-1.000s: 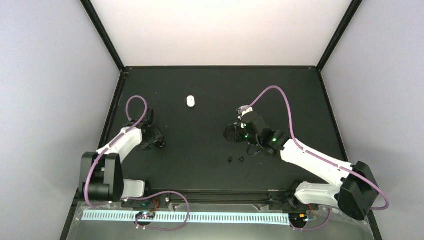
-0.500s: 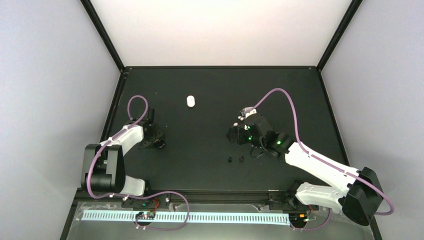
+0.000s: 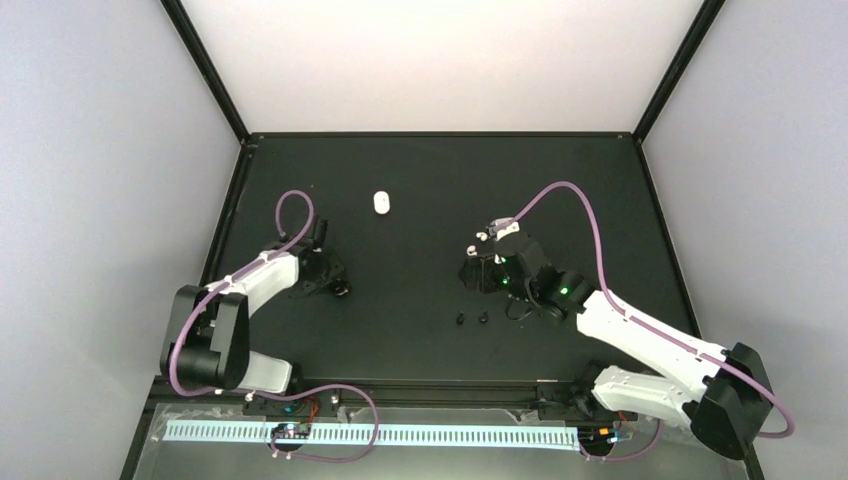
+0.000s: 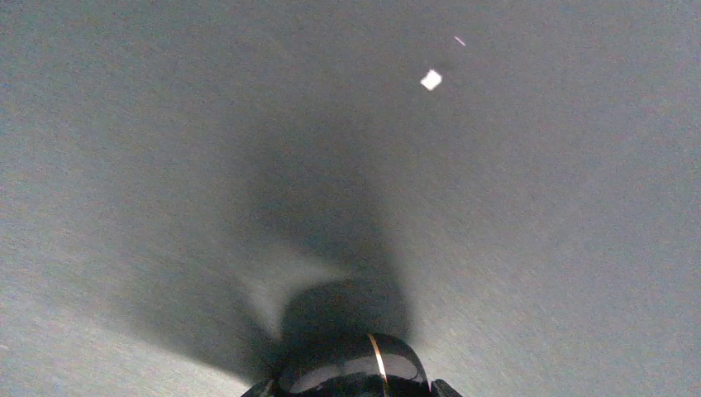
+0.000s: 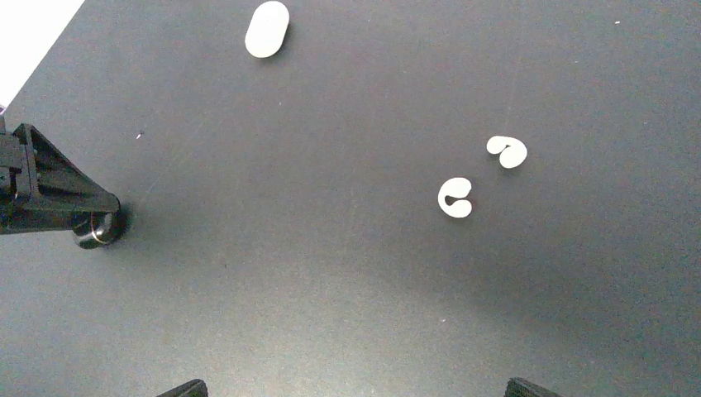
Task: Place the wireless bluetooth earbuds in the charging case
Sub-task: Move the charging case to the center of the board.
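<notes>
While the left gripper flanks the black charging case at left, grip unclear, the right gripper hangs wide open, empty, near the white earbuds, right of centre; best straddle one squarely.

My left arm, right arm: white links, black joints, purple cable off each; green LEDs on right.

The bottom edge cuts off a glossy black round thing, identity unclear.
</notes>
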Available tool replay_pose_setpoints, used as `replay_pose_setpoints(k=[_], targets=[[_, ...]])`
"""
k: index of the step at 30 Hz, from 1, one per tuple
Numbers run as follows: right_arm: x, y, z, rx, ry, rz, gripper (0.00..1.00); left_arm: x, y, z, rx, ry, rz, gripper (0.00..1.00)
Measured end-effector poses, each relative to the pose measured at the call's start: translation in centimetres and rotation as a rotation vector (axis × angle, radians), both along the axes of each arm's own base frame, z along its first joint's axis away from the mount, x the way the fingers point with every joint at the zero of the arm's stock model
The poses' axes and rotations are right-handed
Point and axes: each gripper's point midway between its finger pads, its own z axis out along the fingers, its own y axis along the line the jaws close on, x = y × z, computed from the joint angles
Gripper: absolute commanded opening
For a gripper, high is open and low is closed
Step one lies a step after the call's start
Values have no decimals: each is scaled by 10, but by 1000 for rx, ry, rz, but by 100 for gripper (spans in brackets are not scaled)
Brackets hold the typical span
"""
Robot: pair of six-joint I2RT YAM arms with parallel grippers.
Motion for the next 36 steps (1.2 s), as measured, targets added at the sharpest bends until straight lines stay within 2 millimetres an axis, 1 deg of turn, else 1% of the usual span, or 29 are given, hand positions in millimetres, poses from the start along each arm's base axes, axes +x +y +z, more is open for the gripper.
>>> replay_pose_setpoints(k=[4,6,10,13,15,16,22,26,29,30,32,33,35,36], targets=[[-3,-5,2,1,-9,-7,95,-4,-26,5,-18,-13,-62,38],[-5,-8,0,-2,-10,-10,95,-8,-45,8,-29,-20,-105,39],[-10,-17,-11,-25,2,-21,95,-18,-80,8,-50,-9,-183,39],[-14,-22,-20,-39,19,-27,95,-19,-102,9,-61,-1,-222,39],[-17,-26,-25,-46,28,-33,95,-20,-117,8,-63,9,-242,42],[-18,-27,-26,-45,29,-35,95,-20,-122,7,-63,13,-245,44],[-19,-31,-22,-31,20,-48,95,-24,-139,1,-59,37,-251,53],[-19,-32,-20,-24,17,-54,95,-22,-145,-1,-62,44,-246,64],[-20,-32,-18,-17,15,-56,95,-20,-150,0,-69,39,-245,76],[-20,-32,-18,-14,15,-56,95,-20,-151,1,-71,36,-246,82],[-22,-32,-19,-10,18,-55,95,-19,-153,3,-78,28,-243,96],[-23,-32,-20,-6,22,-51,95,-19,-153,5,-81,25,-243,98],[-25,-30,-22,0,34,-40,95,-21,-151,10,-83,20,-244,99],[-25,-27,-23,7,42,-32,95,-21,-150,17,-85,8,-246,99]])
